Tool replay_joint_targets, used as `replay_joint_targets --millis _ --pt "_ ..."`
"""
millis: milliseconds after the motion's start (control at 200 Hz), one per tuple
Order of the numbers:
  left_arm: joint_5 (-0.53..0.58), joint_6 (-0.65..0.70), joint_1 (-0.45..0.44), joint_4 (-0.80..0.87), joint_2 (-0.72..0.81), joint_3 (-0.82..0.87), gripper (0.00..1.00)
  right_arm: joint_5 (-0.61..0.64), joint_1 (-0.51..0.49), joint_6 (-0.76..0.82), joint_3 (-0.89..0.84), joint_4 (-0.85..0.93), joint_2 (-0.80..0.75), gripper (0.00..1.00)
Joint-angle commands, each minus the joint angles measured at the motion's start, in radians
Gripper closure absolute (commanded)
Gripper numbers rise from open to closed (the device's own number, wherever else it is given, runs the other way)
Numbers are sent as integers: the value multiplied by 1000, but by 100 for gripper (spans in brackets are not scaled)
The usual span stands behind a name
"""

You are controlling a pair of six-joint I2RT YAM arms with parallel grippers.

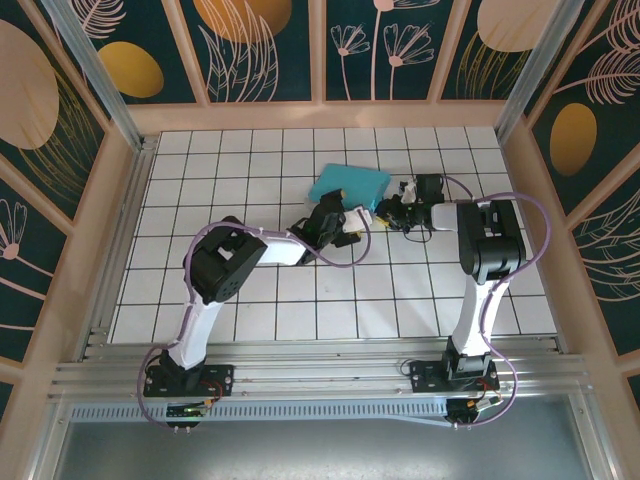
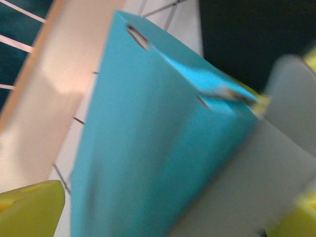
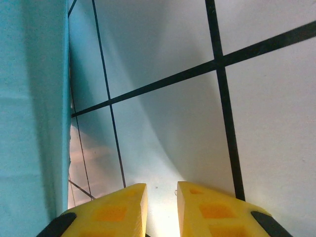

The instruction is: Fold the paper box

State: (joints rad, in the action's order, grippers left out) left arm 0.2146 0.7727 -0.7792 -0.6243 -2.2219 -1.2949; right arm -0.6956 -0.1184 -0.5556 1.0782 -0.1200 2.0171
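The near half of the counter (image 1: 300, 310) lies bare, and so do the tiles at far left. Wall panels (image 1: 330, 115) shut in the back and both sides. Mid-counter, the paper box (image 1: 350, 185) blocks the way, with the left claw (image 1: 335, 222) and right claw (image 1: 388, 213) crowded just beside its near edge. In the left wrist view the box sits between the spread left fingers (image 2: 29, 207), with a sliver of tile free on the left. In the right wrist view the box wall stands at the left, the tiles ahead are free, and the narrow gap between the right fingers (image 3: 212, 212) holds nothing.
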Motion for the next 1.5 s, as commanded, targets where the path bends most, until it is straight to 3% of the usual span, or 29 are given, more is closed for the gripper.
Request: replay_joint_targets --millis 0,250,375,420,691,846,1011,1206,1316,1442,1492 --pt "103 95 -1 -128 -72 -53 2 94 7 15 2 82 32 76" --pt "147 149 -2 -121 -139 -118 29 97 8 25 -3 108 12 76" --pt "177 141 -2 -72 -141 -160 51 97 9 23 -8 118 -10 75" --pt "184 133 -1 -62 -136 -167 54 97 9 25 -8 124 -20 75" --pt "195 -16 -1 39 -46 -180 56 104 19 19 -20 166 -132 74" --pt "259 -264 -2 195 23 -258 60 140 34 -8 -44 185 -254 73" --pt "218 -573 -2 375 143 -312 56 193 46 -12 -44 227 -362 72" --pt "184 -983 -2 628 256 -448 55 302 45 80 -50 216 -489 70" --pt "161 -1160 1 724 304 -495 55 287 32 191 -69 151 -570 68" --pt "70 -1231 20 734 313 -491 51 320 -6 326 -169 9 -689 59" --pt "49 -1221 27 751 307 -496 49 321 -5 343 -206 -27 -720 48"
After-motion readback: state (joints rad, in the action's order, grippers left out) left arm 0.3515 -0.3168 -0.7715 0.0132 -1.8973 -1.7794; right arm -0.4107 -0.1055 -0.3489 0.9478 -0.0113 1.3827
